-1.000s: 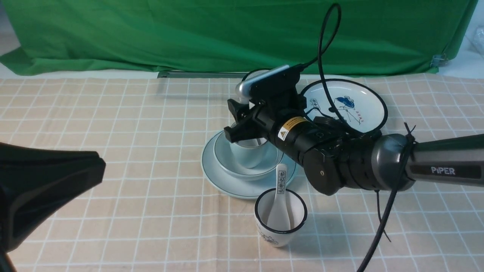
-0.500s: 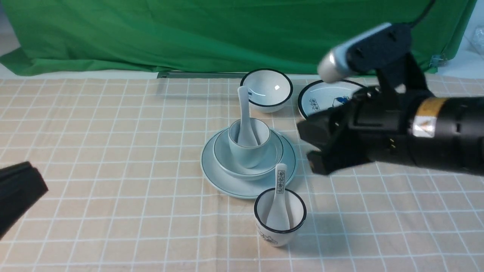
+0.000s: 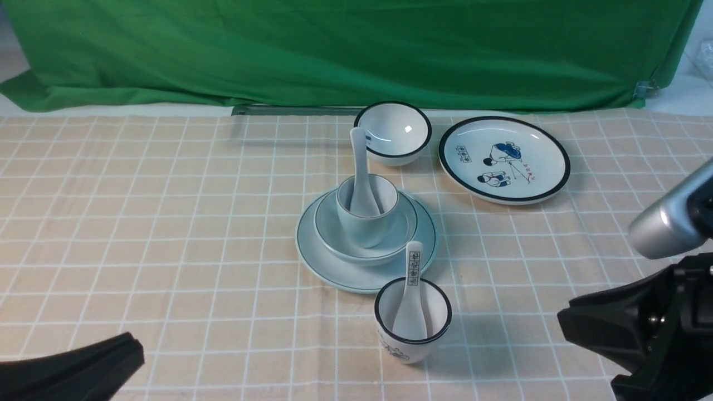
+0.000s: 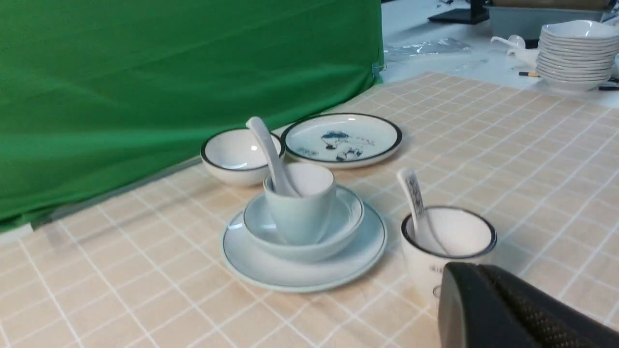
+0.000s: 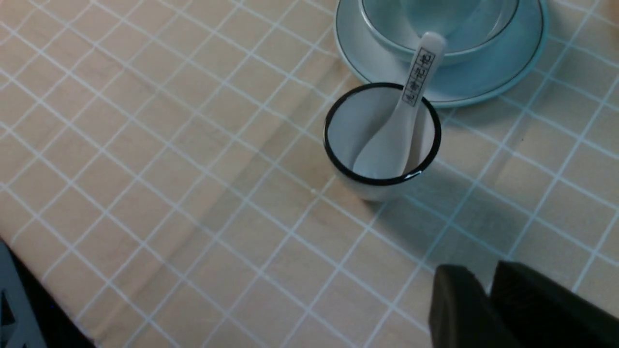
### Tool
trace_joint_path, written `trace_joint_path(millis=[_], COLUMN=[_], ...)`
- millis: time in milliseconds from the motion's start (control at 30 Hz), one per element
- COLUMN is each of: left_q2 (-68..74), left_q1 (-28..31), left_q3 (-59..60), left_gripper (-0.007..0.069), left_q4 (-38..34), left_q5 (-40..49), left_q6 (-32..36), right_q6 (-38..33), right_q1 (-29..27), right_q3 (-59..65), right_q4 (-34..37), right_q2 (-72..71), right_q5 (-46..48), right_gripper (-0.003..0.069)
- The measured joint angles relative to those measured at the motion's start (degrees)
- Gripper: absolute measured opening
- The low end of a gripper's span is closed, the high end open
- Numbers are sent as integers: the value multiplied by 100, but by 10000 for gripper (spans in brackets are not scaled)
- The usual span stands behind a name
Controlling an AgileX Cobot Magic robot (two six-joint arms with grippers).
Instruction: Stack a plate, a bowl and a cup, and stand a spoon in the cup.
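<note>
The plate (image 3: 328,267) lies mid-table with the bowl (image 3: 402,228) on it and the cup (image 3: 365,229) standing in the bowl. The plain white spoon (image 3: 361,161) stands in the cup, handle up and leaning to the far side. The stack also shows in the left wrist view: plate (image 4: 271,266), bowl (image 4: 349,217), cup (image 4: 300,212), spoon (image 4: 268,145). My left gripper (image 3: 131,351) is shut and empty at the near left. My right gripper (image 3: 574,323) is slightly open and empty at the near right, well clear of the stack; its fingertips nearly meet in the right wrist view (image 5: 483,280).
A black-rimmed printed cup (image 3: 412,334) holding a spoon with black characters (image 3: 413,267) stands just in front of the stack. A black-rimmed bowl (image 3: 392,131) and a cartoon plate (image 3: 504,159) sit behind. A green cloth hangs at the back. Stacked white bowls (image 4: 575,53) lie off the table.
My right gripper has let go of the spoon in the cup and drawn back to the near right, now nearly shut. My left gripper has sunk toward the near left.
</note>
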Motion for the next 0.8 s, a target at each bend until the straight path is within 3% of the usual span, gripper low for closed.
trace_joint_path(millis=[200, 267, 367, 467, 500, 600, 633, 800], left_q2=[0, 0, 0, 0, 5, 5, 5, 5], left_q1=[0, 0, 0, 0, 0, 0, 0, 0], left_q3=[312, 377, 518, 585, 636, 658, 663, 677], left_gripper=[1, 1, 1, 1, 1, 1, 1, 1], left_q4=[9, 9, 9, 9, 9, 9, 9, 9], left_q5=[7, 8, 0, -1, -15, -7, -7, -13], left_q6=[0, 0, 0, 0, 0, 0, 0, 0], right_q6=[0, 7, -168, -323, -370, -393, -411, -450], right_q1=[-126, -430, -1356, -1912, -2421, -2818, -3160, -3444], right_q3=[0, 37, 663, 1367, 2202, 2892, 3665, 4488], right_q4=[-210, -326, -270, -224, -210, -202, -198, -198], right_q2=[-100, -294, -1036, -1691, -2461, -3178, -3927, -4959], right_q5=[-52, -124, -543, -1014, -1599, -2071, -2328, -2220], right_gripper=[140, 110, 25, 18, 17, 17, 17, 17])
